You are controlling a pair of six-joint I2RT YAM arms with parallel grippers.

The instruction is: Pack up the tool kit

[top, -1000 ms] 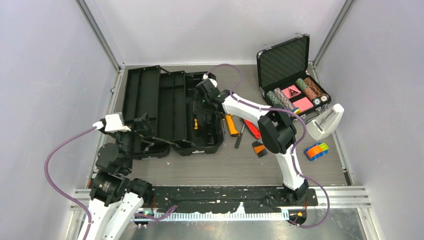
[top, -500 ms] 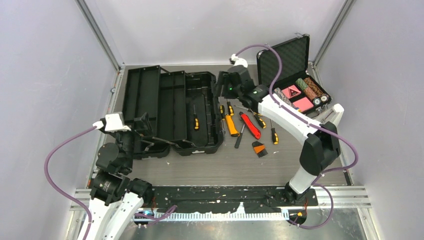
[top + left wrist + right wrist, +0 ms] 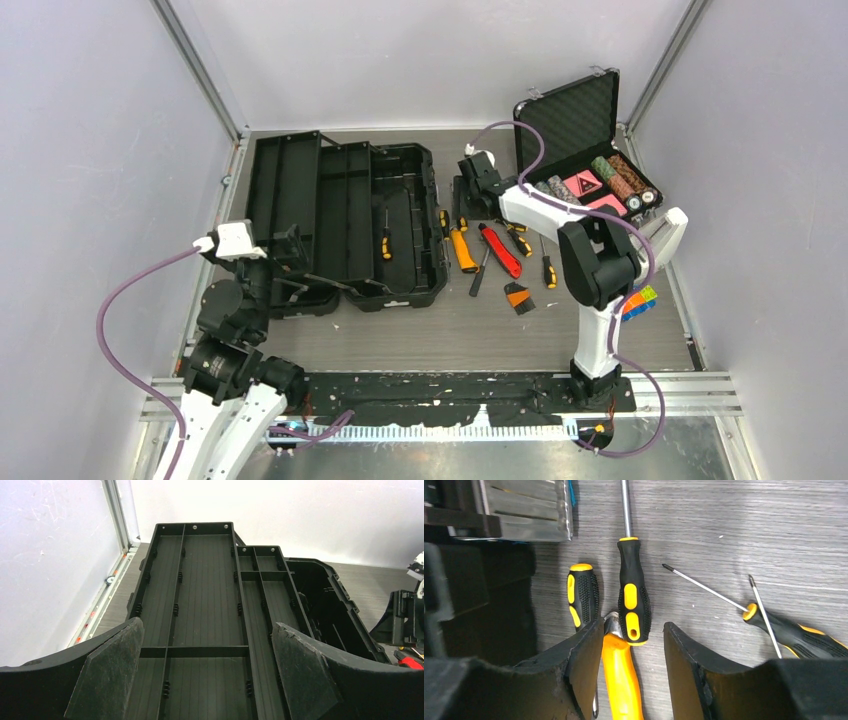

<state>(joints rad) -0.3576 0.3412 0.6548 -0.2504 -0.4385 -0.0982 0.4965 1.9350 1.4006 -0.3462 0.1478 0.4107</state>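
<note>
While the toolbox (image 3: 395, 225) lies open on the left part of the table (image 3: 450, 330), with its lid (image 3: 285, 185) folded out flat to the left, the left gripper (image 3: 288, 248) hangs over the near end of it. Its fingers (image 3: 107, 672) are spread wide and nothing is between them; the left wrist view looks between them onto the ribbed black compartments. One screwdriver (image 3: 385, 240) with a yellow and black handle lies inside the deep half of the box. The other hand tools lie on the table just right of the box, among them an orange-handled tool (image 3: 462, 250) and a red tool (image 3: 500, 250). The right gripper (image 3: 472, 192) is low over the far end of this group. Its fingers stand apart and pinch nothing; the end of a black and yellow handle (image 3: 633, 600) lies in the gap between their tips. Whether they touch the tools, I cannot tell.
</note>
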